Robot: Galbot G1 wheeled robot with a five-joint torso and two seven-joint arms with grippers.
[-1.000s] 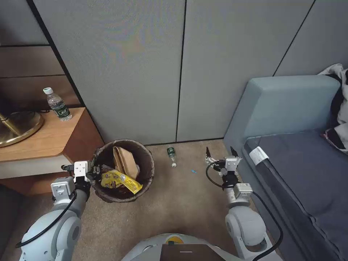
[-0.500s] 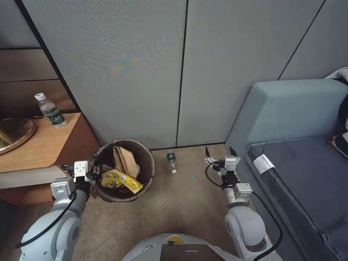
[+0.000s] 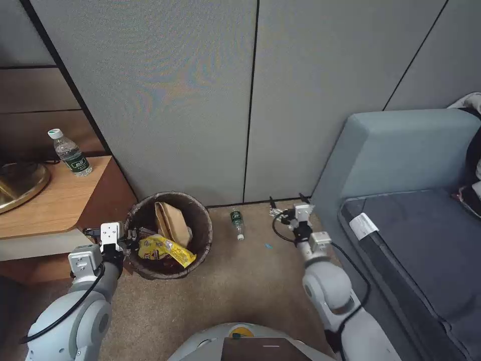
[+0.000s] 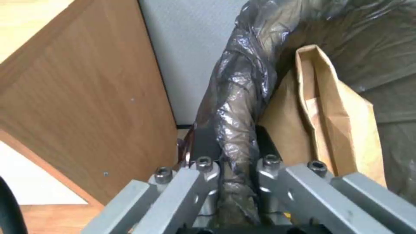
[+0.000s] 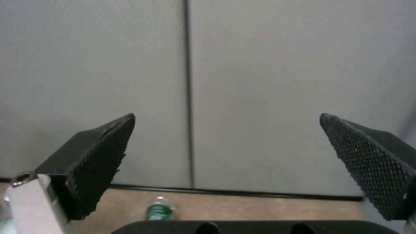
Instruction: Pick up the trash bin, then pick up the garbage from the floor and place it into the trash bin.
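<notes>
left tool (image 3: 131,235) clamps trash bin (image 3: 200,250) rim on beige carpet (image 3: 250,281) by grey wall (image 3: 200,100).

Left gripper (image 3: 131,234) clamped — right gripper (image 3: 286,201) spread wide, extended.

No text can be made out with certainty anywhere. The clear plastic water bottle with a white cap (image 3: 69,152) standing on the wooden tabletop (image 3: 47,200) carries a dark green label with pale lettering too small to read, and the small green-labelled plastic bottle (image 3: 237,221) lying on the beige carpet floor (image 3: 240,281) shows print just as illegible. The crumpled yellow snack packet (image 3: 166,250) in the round bin lined with a dark-brown bag (image 3: 203,220) bears dark printed marks, and the white tag (image 3: 364,225) on the grey sofa cushion (image 3: 426,250) shows faint marks, none legible
</notes>
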